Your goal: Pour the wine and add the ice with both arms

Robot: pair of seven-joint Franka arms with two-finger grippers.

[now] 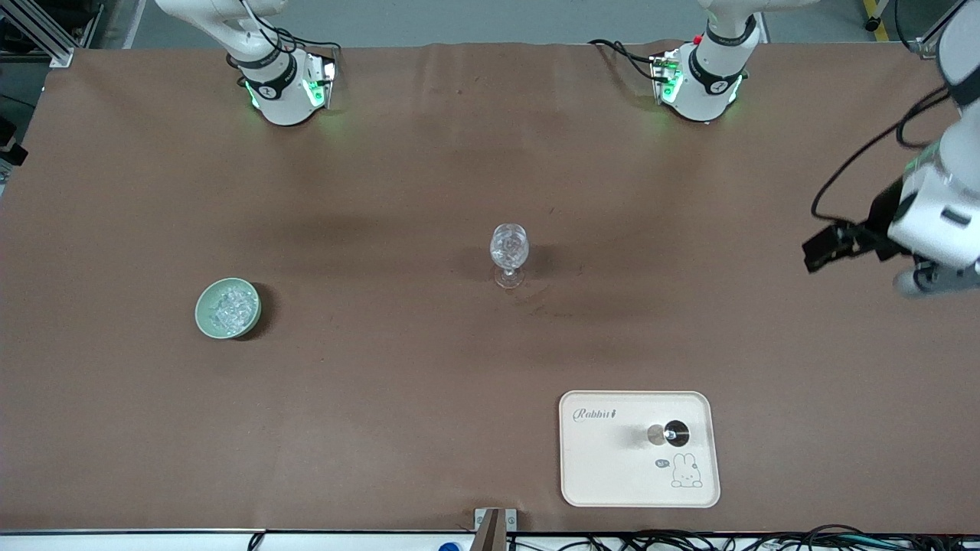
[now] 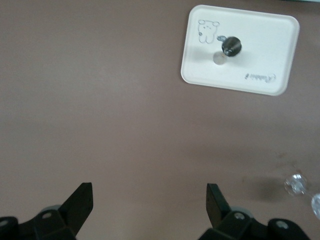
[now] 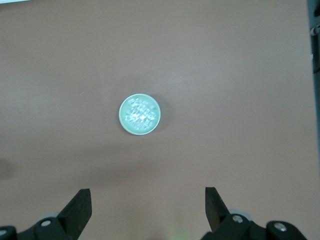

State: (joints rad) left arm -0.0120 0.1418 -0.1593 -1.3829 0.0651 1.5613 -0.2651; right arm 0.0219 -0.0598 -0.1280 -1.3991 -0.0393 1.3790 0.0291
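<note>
Left gripper (image 2: 149, 202) held wide open, empty, high over table's left-arm end; jigger (image 1: 668, 434) on tray (image 1: 597, 474), nearer front camera than stemmed glass (image 1: 509, 252). Right gripper (image 3: 148, 202) spread, empty, high over table's right-arm end.

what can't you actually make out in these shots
- Wine: no liquid shows in the jigger on the tray; too small in the front view.
- Stemmed glass: contents unclear there; cut off by the edge in the left wrist view.
- Right gripper: mostly outside the front view.
- Left gripper: its fingertips blur together in the front view.
</note>
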